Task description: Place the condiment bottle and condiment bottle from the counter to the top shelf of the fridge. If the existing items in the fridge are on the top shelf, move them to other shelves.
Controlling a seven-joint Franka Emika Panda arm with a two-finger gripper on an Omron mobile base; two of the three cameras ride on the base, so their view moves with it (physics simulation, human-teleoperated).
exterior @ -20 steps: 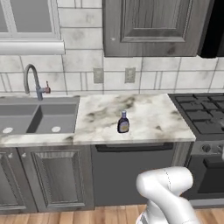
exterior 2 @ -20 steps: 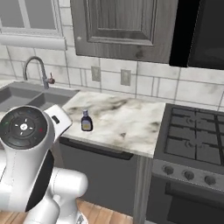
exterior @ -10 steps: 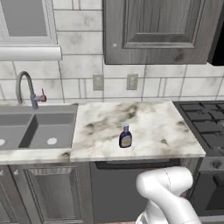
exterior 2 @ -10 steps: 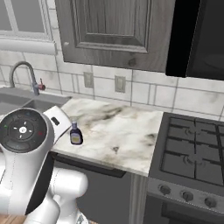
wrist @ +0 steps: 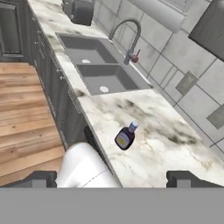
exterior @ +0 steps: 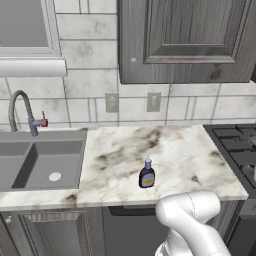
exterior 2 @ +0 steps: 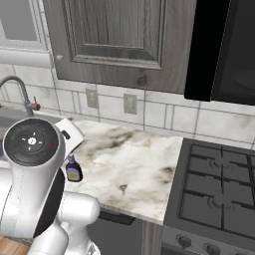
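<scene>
One condiment bottle (exterior: pixel 146 174) upright on counter (exterior: pixel 185 160), nr front edge.

The base has driven in toward the bench (exterior: pixel 190 155), so both base views have shifted as a whole. In the left base view the condiment bottle (exterior: pixel 146 174) now looms larger and lower, the sink (exterior: pixel 42 162) has slid leftward, and the stove (exterior: pixel 237 150) shows less of itself at the right edge. In the right base view the bottle sits tight against the arm's white shoulder, with less of the stove showing. The bottle itself has not moved on the bench.
</scene>
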